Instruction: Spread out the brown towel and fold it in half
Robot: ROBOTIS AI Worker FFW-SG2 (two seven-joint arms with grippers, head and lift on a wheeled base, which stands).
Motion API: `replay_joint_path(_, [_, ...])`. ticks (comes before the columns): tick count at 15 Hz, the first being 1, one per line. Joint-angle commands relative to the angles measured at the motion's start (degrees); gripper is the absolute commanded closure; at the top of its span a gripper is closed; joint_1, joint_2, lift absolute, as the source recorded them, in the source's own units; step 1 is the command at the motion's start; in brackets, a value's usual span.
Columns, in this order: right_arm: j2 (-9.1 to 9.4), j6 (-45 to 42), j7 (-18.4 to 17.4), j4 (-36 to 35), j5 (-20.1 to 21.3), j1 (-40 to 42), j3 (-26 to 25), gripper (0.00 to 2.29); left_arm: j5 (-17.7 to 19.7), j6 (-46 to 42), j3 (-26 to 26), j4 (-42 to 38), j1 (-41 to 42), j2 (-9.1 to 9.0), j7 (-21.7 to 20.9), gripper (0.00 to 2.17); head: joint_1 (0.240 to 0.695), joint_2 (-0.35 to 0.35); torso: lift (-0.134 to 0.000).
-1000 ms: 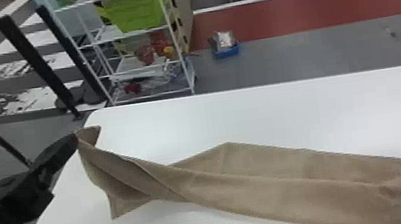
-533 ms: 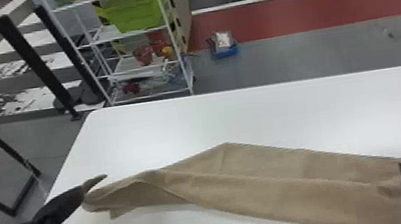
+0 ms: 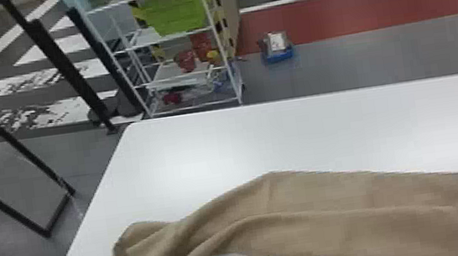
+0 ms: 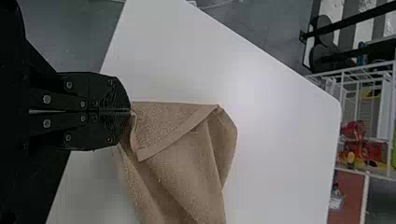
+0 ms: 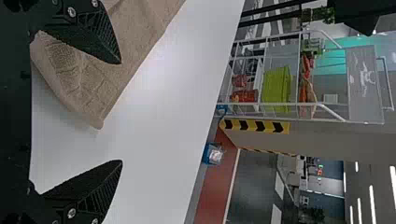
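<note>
towel [image 3: 317, 228] lies lengthwise on bench [image 3: 243, 144], creased & partly doubled over, not flat yet. left hand [image 4: 128, 111] is clamped shut w/ a bit of towel edge at the tips. right hand [image 5: 121, 112] is wide open, empty, one finger over the towel's other end; can't tell if it's touching.

main risk: twist. the left end is pinched at one spot only, w/ a hem turned over next to it & loose cloth bunched behind, so a pull there prob tightens the roll instead of opening it. next risk: slip. nothing grips the right end, so a hard tug on the left could drag the whole towel along the bench & skew it, esp. if the pull isn't in line w/ the long side. also, the pinch looks shallow, right at the tips, so it may pop out under load. if the right hand closes w/o lining up, it could grab 2 layers or miss, b/c the cloth there lies low & wrinkled. folding before it's spread would prob lock in uneven edges.
</note>
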Motion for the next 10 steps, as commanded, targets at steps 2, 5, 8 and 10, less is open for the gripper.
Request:
replay_joint_path(2, [0.02, 0.2, 0.0, -0.5, -0.8, -0.2, -0.4, 0.13, -8.7, 2.6, -4.7, 1.0, -0.3, -0.15, -1.0, 1.54, 0.695, 0.332, -0.124])
replay_joint_path(5, [0.02, 0.9, 0.1, -1.5, -1.2, 0.5, -1.7, 0.13, -8.1, 2.6, -4.7, 0.6, -1.2, -0.15, -0.5, 1.10, 0.695, 0.338, -0.124])
replay_joint_path(8, [0.02, 0.9, 0.4, -2.1, -2.3, 1.3, -3.3, 0.13, -11.4, 2.6, -3.1, 0.8, -4.5, -0.15, 0.8, 0.28, 0.695, 0.329, -0.124])
replay_joint_path(10, [0.02, 0.7, 0.6, -2.1, -2.4, 1.4, -3.9, 0.13, -11.6, 2.6, 0.6, 1.5, -6.7, -0.15, 2.4, 0.12, 0.695, 0.343, -0.124])
